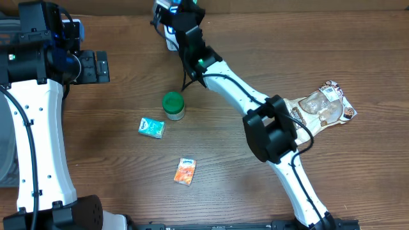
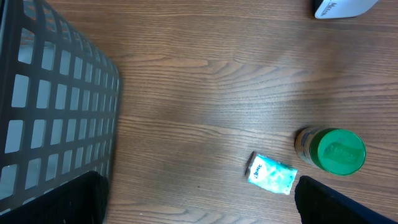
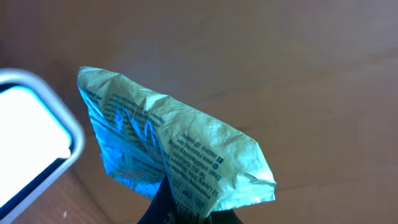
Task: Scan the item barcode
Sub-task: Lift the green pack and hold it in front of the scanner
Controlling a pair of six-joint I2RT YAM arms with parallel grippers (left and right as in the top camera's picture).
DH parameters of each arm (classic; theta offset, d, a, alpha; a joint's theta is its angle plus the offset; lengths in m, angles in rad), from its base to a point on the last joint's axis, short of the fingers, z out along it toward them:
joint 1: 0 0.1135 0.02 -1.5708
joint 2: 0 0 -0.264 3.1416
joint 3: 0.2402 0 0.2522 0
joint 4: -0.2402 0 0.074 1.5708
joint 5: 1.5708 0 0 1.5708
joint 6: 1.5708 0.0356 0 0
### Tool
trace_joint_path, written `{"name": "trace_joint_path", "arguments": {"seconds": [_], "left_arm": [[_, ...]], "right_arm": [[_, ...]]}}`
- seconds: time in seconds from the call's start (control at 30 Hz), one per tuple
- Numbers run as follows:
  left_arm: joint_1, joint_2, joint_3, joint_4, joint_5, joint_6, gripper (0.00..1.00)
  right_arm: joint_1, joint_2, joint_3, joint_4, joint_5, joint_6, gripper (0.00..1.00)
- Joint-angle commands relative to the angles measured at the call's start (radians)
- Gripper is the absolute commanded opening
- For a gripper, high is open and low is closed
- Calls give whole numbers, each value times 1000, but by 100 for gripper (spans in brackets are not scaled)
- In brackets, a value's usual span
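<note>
The right fingers (image 3: 160, 205) are pinching a crinkly blue-green packet (image 3: 174, 149) tight, up at 12 o'clock over the desk (image 1: 255, 38). The packet is hanging just beside the white scanner (image 3: 37, 134), which is sitting at its 9 o'clock (in the right wrist view). The left fingers (image 2: 348, 202) are standing wide apart, near a dark basket (image 2: 56, 106). A green-lid jar (image 1: 173, 105) is sitting mid-desk, with 1 small teal packet (image 1: 151, 128) at its 8 o'clock, 1 orange packet (image 1: 185, 171) at 6 o'clock and 1 clear snack bag (image 1: 323, 108) at 3 o'clock.
</note>
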Motion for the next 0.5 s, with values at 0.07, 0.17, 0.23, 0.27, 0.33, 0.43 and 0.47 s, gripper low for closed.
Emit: {"name": "trace_joint_path", "arguments": {"seconds": [0.07,0.17,0.23,0.27,0.33,0.43,0.47], "left_arm": [[4,5,1,-2,-9,16,100],[4,5,1,-2,-9,16,100],[4,5,1,-2,-9,15,100],[4,5,1,-2,-9,15,100],[4,5,1,-2,-9,16,100],[4,5,1,-2,-9,16,100],[4,5,1,-2,-9,16,100]], "right_arm": [[-16,27,10,29,23,-68,4],[-16,29,10,29,23,-68,4],[-16,29,10,36,25,-73,4],[-16,29,10,44,26,-86,4],[-16,29,10,51,25,-112,4],[-9,29,10,59,25,-113,4],[-6,29,10,58,25,-113,4]]}}
